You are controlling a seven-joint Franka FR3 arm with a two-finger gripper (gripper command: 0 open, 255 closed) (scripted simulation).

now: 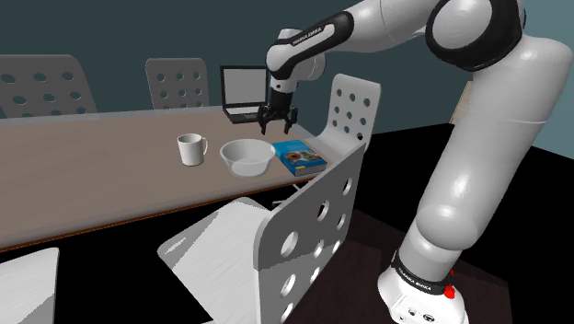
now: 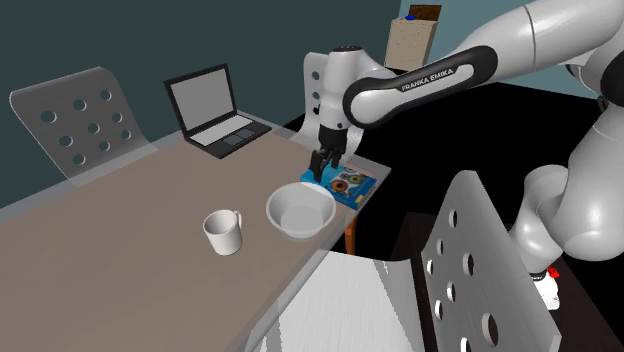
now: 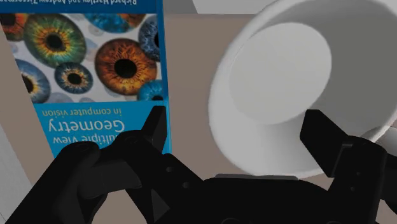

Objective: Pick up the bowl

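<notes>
I have the gripper [image 3: 235, 124] above the table [image 1: 83, 152], its fingers spread wide with nothing in them. The white bowl [image 3: 299, 76] sits just below, between a mug [image 1: 192, 148] and a blue book [image 3: 89, 57] (eyes on its cover).

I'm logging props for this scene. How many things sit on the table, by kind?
Bowl: 1
Mug: 1
Book: 1
Laptop: 1
Total: 4
</notes>
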